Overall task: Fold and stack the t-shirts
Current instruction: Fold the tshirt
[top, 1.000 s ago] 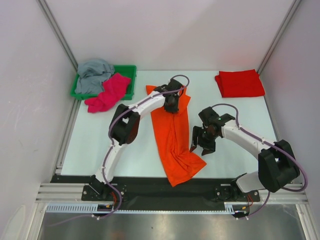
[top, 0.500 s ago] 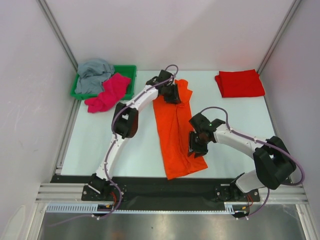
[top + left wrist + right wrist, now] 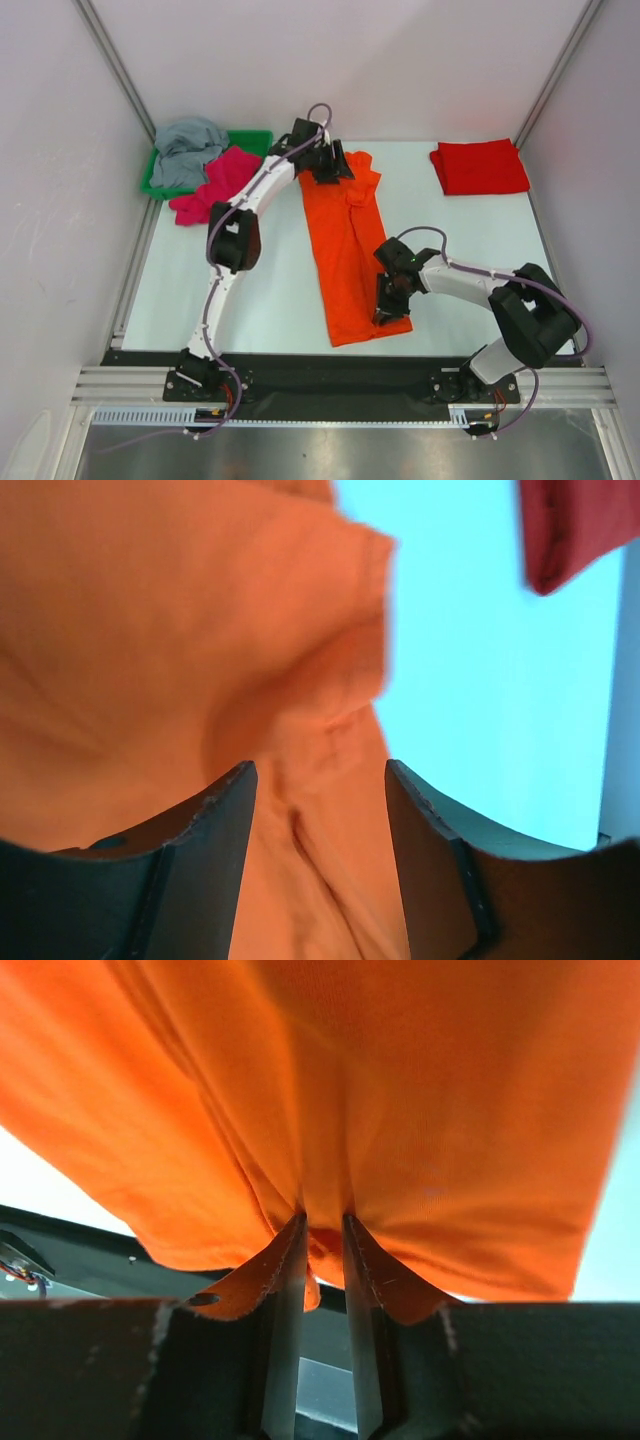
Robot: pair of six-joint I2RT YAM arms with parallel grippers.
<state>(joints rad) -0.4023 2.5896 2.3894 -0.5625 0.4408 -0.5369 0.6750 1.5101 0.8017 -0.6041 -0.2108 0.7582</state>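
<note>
My right hand [image 3: 324, 1232] pinches a fold of the orange t-shirt [image 3: 345, 235]; my left hand [image 3: 320, 780] hangs spread wide, holding nothing, cloth just beneath.

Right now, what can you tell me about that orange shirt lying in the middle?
The orange t-shirt is soft plain cloth, bright and wrinkled. It is folded lengthwise into a long strip and lies on the pale table, running from far to near. The right claw pinches a fold by its near hem. The left claw hovers open over its far end.
</note>
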